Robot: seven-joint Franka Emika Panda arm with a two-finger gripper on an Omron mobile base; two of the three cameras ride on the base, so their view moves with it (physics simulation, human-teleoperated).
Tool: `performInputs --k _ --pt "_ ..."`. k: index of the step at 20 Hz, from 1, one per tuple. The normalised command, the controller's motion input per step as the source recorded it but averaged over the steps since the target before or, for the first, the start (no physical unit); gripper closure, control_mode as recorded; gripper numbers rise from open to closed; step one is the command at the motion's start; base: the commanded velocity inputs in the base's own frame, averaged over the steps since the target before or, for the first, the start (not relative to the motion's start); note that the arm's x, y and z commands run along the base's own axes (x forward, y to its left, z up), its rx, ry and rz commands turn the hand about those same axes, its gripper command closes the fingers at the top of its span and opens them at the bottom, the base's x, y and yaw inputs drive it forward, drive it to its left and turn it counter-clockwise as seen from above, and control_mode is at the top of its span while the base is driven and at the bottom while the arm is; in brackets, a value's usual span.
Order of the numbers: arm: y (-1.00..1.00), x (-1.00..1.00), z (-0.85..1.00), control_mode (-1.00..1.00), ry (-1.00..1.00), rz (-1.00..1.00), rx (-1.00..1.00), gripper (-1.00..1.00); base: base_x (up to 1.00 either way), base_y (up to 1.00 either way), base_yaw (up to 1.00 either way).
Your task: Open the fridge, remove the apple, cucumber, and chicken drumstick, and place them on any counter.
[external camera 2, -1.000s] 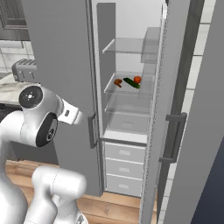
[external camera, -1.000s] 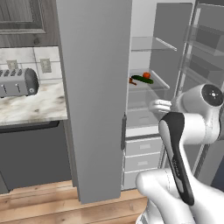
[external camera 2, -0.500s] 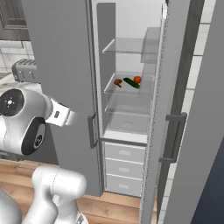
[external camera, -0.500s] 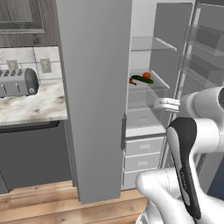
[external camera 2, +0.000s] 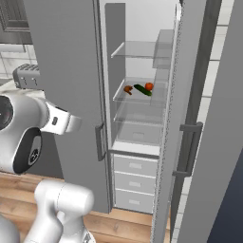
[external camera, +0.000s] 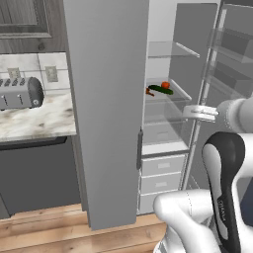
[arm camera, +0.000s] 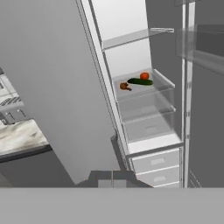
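Fridge (external camera 2: 71,71) stood open; apple (external camera: 165,85), cucumber (external camera: 160,89) and chicken drumstick (external camera 2: 128,88) lay together on a middle shelf. Jaws were clenched empty, well back; reaching in for one seemed next.

One fridge (external camera: 106,99) stands open, holding one apple (external camera: 165,85), one cucumber (external camera: 160,90) and one chicken drumstick (external camera: 149,92). One toaster (external camera: 20,93) sits on one counter (external camera: 44,121).
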Motion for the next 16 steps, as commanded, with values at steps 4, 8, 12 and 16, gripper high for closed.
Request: performInputs --k 4,8,12,16 --pt "0.00 -0.03 0.27 -1.00 0.11 -0.06 0.00 1.00 0.00 0.00 0.00" --pt "-0.09 -0.04 0.01 -1.00 0.04 -0.11 0.00 1.00 0.00 0.00 0.00" --pt "-0.05 -0.01 -0.03 -1.00 0.00 -0.12 0.00 1.00 0.00 0.00 0.00" --pt "-0.04 -0.06 -0.03 1.00 0.02 -0.04 0.00 1.00 -0.01 -0.02 -0.02"
